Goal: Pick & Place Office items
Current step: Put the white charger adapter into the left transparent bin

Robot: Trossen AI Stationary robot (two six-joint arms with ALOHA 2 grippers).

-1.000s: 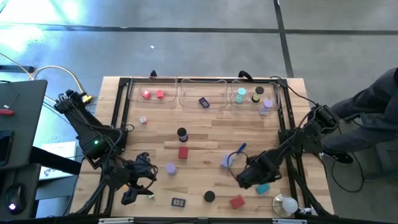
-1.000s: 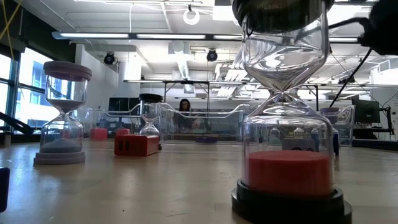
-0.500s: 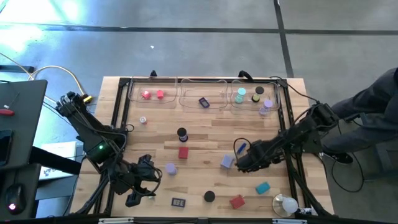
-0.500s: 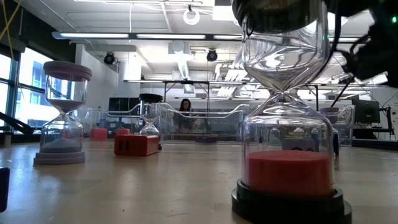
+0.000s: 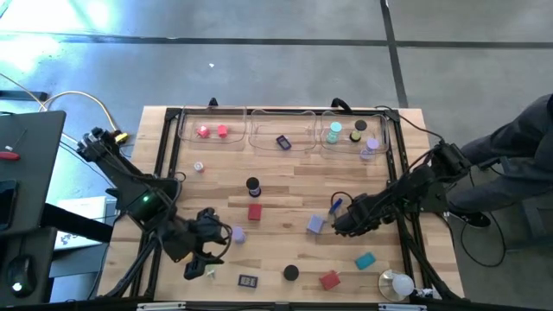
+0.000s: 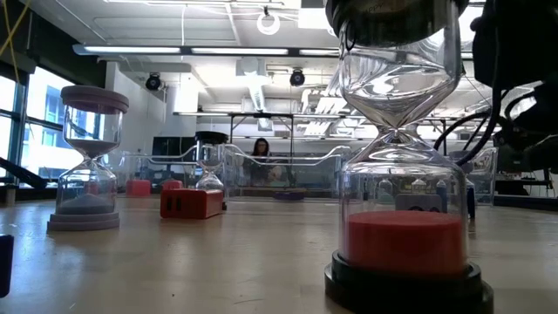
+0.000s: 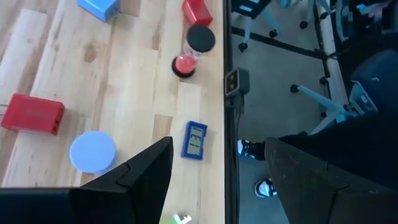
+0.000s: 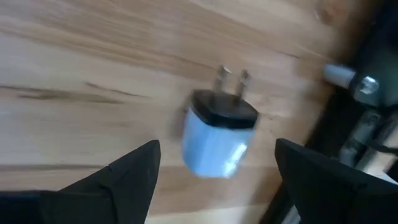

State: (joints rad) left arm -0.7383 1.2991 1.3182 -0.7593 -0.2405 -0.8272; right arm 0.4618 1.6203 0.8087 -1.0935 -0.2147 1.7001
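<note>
Between table edge (image 5: 393,203) and lavender block (image 5: 316,224), right gripper (image 5: 339,223), fingers apart.

We see three trays (image 5: 281,134) in a row along the table's (image 5: 276,186) far edge (each holding small pieces). An hourglass (image 5: 252,186) stands mid-table with a block (image 5: 254,212) just nearer. Near the right corner lies a bulb (image 5: 397,283).

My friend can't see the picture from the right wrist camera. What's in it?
A pale blue plug-in charger with a black top and two metal prongs lies on the wooden table. The right hand is open, one dark finger on each side, not touching it.
</note>
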